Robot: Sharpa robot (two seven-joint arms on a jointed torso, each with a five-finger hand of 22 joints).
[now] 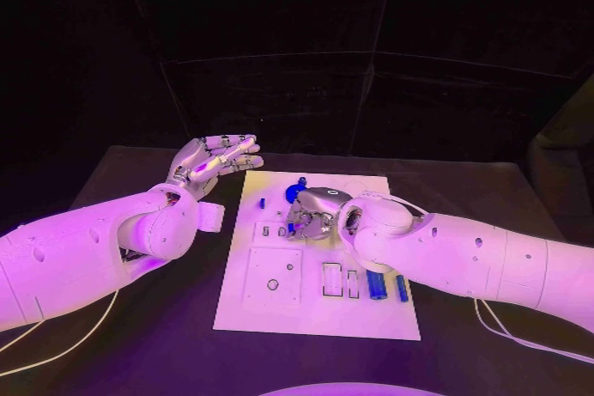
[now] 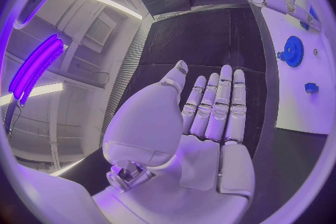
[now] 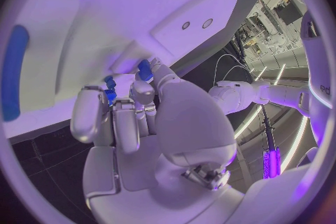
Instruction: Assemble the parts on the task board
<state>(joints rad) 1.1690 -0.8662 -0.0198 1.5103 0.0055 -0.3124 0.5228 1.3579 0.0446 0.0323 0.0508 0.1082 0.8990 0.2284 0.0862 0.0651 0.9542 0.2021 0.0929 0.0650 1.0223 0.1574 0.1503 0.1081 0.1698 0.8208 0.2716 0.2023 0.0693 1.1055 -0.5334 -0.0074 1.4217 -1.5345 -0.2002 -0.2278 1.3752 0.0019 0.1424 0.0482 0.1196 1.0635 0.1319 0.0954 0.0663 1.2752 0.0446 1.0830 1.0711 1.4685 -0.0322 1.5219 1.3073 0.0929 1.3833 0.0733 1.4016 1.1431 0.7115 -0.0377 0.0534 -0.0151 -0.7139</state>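
Observation:
The white task board (image 1: 316, 314) lies in the middle of the black table. My right hand (image 1: 314, 214) is held above the board's far half, its fingertips (image 3: 112, 102) closed round a small blue part (image 3: 110, 92), with a second blue bit (image 3: 145, 71) right beside them. A blue gear (image 1: 294, 190) stands just beyond that hand and also shows in the left wrist view (image 2: 291, 50). My left hand (image 1: 217, 160) hovers off the board's far left corner, palm flat, fingers (image 2: 213, 106) straight and holding nothing.
Two long blue parts (image 1: 375, 284) (image 1: 401, 287) lie near the board's right edge, beside two slots (image 1: 332, 278). A small blue piece (image 1: 261, 203) sits at the board's left edge. A raised square block (image 1: 272, 276) with a hole occupies the near left.

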